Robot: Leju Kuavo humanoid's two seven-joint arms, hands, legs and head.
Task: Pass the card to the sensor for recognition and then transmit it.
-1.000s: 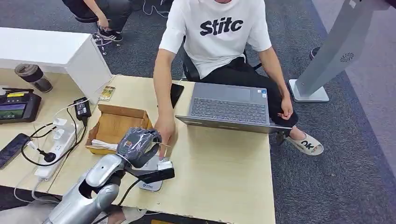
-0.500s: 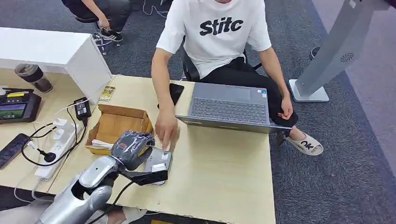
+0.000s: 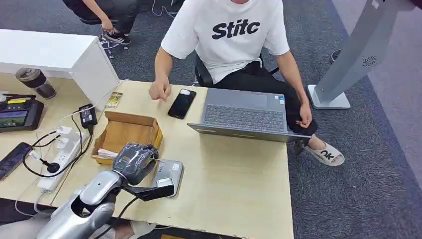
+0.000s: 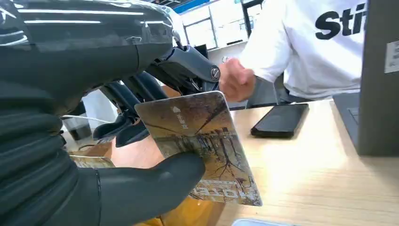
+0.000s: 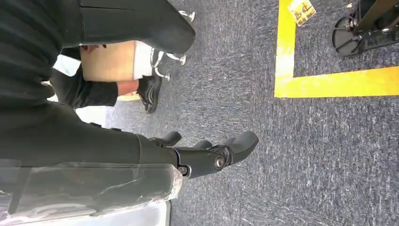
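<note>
fingers (image 4: 141, 89) + thumb of left hand (image 3: 133, 160) pinch the card (image 4: 200, 141) flat by one end, free end toward sensor (image 3: 168, 172) lower-centre on table (image 3: 234, 174) for reading; right hand (image 5: 207, 155) slack, holding nothing.

A person (image 3: 234, 35) in a white tee sits behind the table (image 3: 239, 174), one fist resting beside a black phone (image 3: 181, 103). An open laptop (image 3: 246, 115) sits right of it. A cardboard box (image 3: 127, 134) lies nearer, with a power strip (image 3: 59, 157) and tumbler (image 3: 36, 82) off left.
</note>
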